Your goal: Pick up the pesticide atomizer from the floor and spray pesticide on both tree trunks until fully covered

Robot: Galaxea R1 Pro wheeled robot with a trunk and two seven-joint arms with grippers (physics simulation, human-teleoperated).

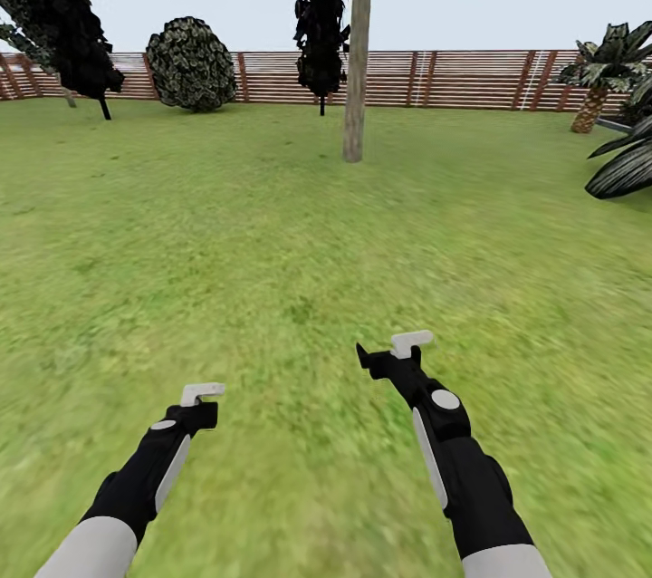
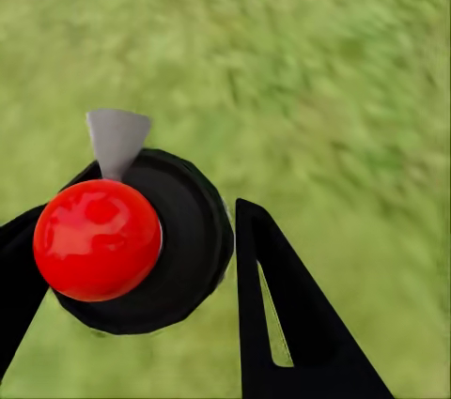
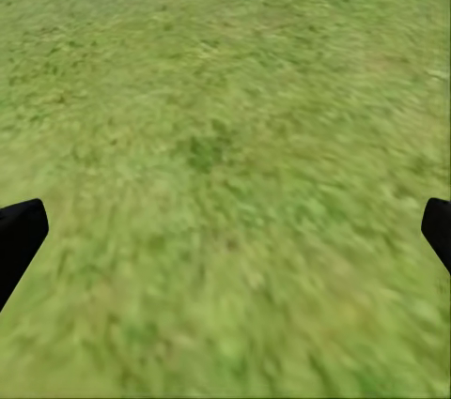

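Tree trunk (image 1: 356, 62), grey-brown and thick, stands ahead of us on the lawn (image 1: 272, 243), short of the slatted fence (image 1: 453, 78), with wide open grass all around it. A round bush (image 1: 191, 63) sits by the fence and a palm (image 1: 602, 75) by the right edge. Our right gripper (image 1: 388, 351) is spread wide over bare grass, holding nothing. Our left gripper (image 1: 201, 394) has a red ball (image 2: 97, 239) on a black disc (image 2: 193, 249) between its fingers (image 2: 291, 324): the pesticide atomizer, which it holds.

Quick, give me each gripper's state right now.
Left gripper: holding the pesticide atomizer.
Right gripper: open, empty, over grass.
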